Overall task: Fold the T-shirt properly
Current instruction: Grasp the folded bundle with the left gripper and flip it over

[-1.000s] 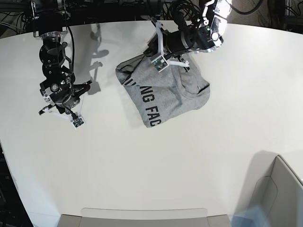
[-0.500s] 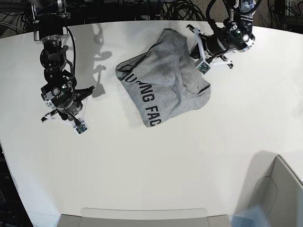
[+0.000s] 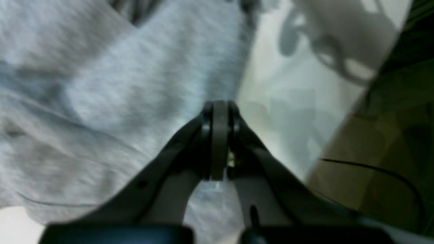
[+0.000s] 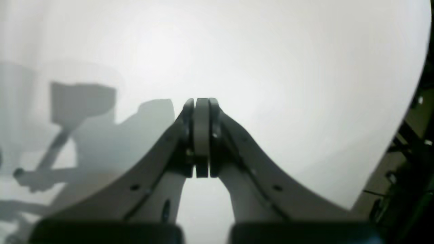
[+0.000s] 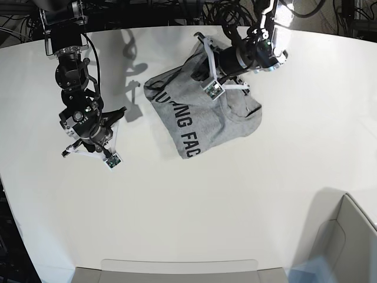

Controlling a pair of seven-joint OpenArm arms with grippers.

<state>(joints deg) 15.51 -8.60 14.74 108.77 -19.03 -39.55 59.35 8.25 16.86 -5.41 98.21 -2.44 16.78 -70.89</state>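
The heather-grey T-shirt (image 5: 203,115) lies crumpled at the back middle of the white table (image 5: 235,194), with black lettering facing up along its left side. My left gripper (image 5: 203,62) is over the shirt's upper part. In the left wrist view it (image 3: 219,105) is shut, with its tips at the edge of the grey cloth (image 3: 101,101) where bare table begins, and it seems to pinch that edge. My right gripper (image 5: 93,140) is shut and empty, far left of the shirt. It hangs over bare table in the right wrist view (image 4: 201,101).
A grey bin (image 5: 347,236) stands at the front right corner. A grey tray edge (image 5: 177,268) runs along the front. Cables and frame (image 5: 177,12) lie beyond the table's far edge, which shows close on the right of both wrist views.
My left gripper swung right across the shirt's top, then back left. The shirt's upper flap spread out, then drew in. My right gripper drifted right and a little toward the front.
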